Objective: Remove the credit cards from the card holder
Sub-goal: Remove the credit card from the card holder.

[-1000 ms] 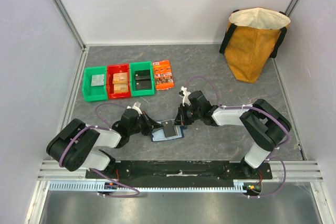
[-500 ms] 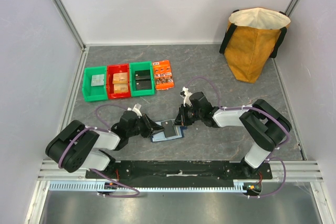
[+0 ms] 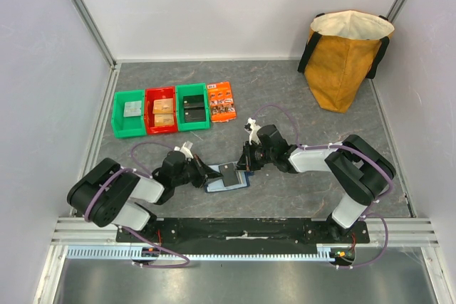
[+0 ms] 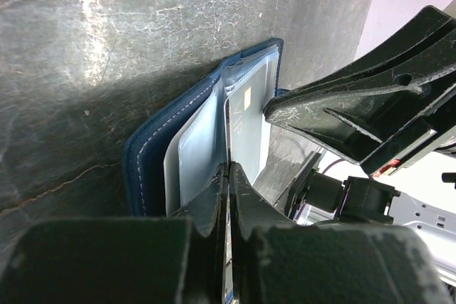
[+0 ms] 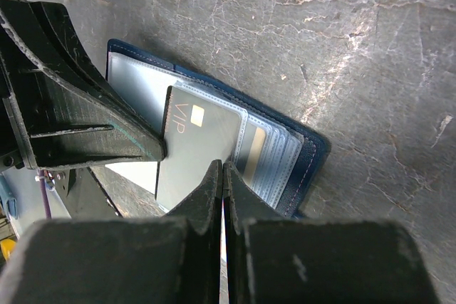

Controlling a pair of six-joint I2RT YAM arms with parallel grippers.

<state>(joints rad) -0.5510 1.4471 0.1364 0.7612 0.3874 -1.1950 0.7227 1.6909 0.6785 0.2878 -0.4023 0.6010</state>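
Navy and small, the folding card holder with pale clear sleeves lies open on the grey stone-patterned bench between the two arms, a dark grey plastic card angling up from it. From the left wrist, the left pincer is pressed together on the card's free edge. From the right wrist, the right pincer pinches what looks like a sleeve edge, anchoring the card holder; the pull should, I judge, run straight along the sleeve against that anchor, lest the card jam.
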